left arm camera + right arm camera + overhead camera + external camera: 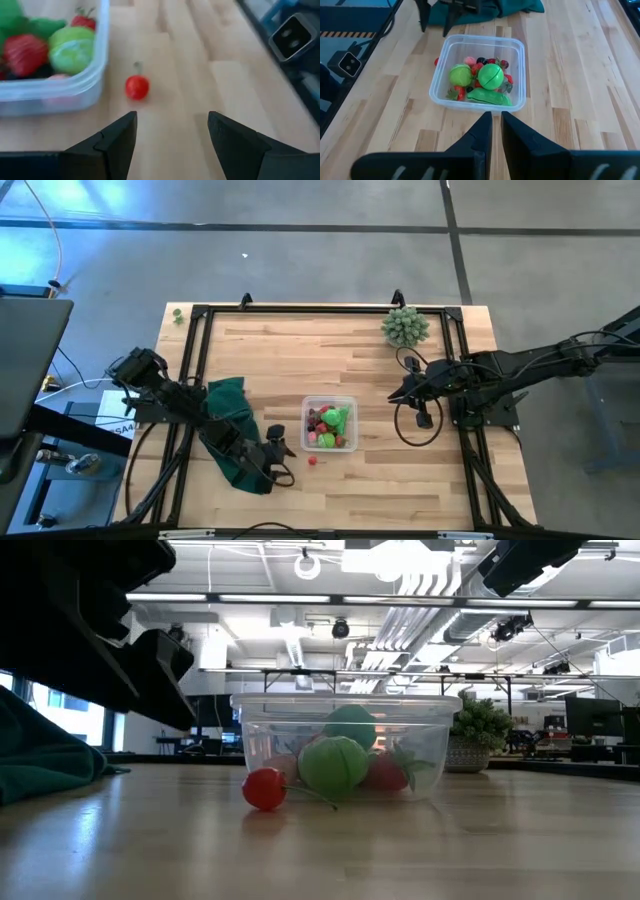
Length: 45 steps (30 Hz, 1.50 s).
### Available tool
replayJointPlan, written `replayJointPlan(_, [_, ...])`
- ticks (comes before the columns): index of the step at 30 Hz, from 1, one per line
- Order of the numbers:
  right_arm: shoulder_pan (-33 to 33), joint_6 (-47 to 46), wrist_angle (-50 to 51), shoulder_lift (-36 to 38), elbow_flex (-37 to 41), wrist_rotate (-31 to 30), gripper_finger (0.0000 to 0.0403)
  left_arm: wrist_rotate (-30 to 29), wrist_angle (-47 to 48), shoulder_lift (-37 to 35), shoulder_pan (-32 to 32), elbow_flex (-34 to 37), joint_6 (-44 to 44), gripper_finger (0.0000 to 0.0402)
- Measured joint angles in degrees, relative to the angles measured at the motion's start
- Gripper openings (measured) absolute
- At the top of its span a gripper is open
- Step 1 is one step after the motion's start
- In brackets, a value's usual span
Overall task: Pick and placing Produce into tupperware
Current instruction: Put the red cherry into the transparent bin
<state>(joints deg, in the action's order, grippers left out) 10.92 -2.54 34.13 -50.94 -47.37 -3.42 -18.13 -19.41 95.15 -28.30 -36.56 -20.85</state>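
Left arm reaches low across the dark green cloth (232, 430) at the worktop's (300, 350) left side. Left end effector (171, 131) sits close to the surface, fingers spread wide with nothing between them, aimed at one small red cherry-like piece (137, 86) lying loose on the wood. Judgement: this low, open pose is a lineup for picking that piece.

The piece rests just outside the clear container (329, 423), near its front wall, stem trailing on the wood. Most produce is already inside the container: two green round pieces, a flat green one, strawberries and other small red bits. The task looks nearly finished, with this one stray left.

Right arm waits beside the container on the other side, raised and angled down toward it. Right end effector (496, 131) is closed, empty. A spiky plant (405, 326) stands at the back corner.
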Motion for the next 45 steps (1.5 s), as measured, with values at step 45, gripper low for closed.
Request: replayJointPlan(45, [0.00, 0.00, -0.04, 0.00, 0.00, 0.00, 0.0030, -0.60, -1.34, 13.80, 6.21, -9.57, 12.42, 0.0234])
